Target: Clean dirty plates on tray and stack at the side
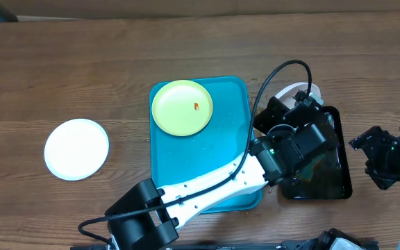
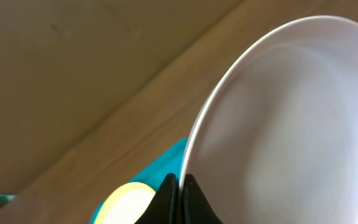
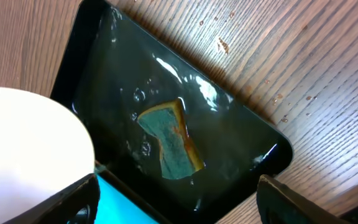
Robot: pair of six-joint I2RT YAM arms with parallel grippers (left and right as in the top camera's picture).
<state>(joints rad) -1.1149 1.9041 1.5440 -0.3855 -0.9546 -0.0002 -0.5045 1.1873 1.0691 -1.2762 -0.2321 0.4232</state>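
Observation:
The turquoise tray (image 1: 207,173) lies mid-table with a pale yellow-green plate (image 1: 182,107) on its far end, a red-orange smear at the plate's centre. My left gripper (image 1: 290,114) is shut on the rim of a white plate (image 1: 298,89) and holds it tilted over the black tray. In the left wrist view the fingers (image 2: 182,190) pinch that plate's edge (image 2: 291,112). A second white plate (image 1: 76,148) lies on the table at the left. My right gripper (image 1: 367,149) is open and empty to the right of the black tray.
A smaller black tray (image 1: 340,167) holding water stands right of the turquoise tray. A green and yellow sponge (image 3: 169,140) lies in it, in front of the right gripper (image 3: 179,205). The left arm stretches across the turquoise tray's near right corner.

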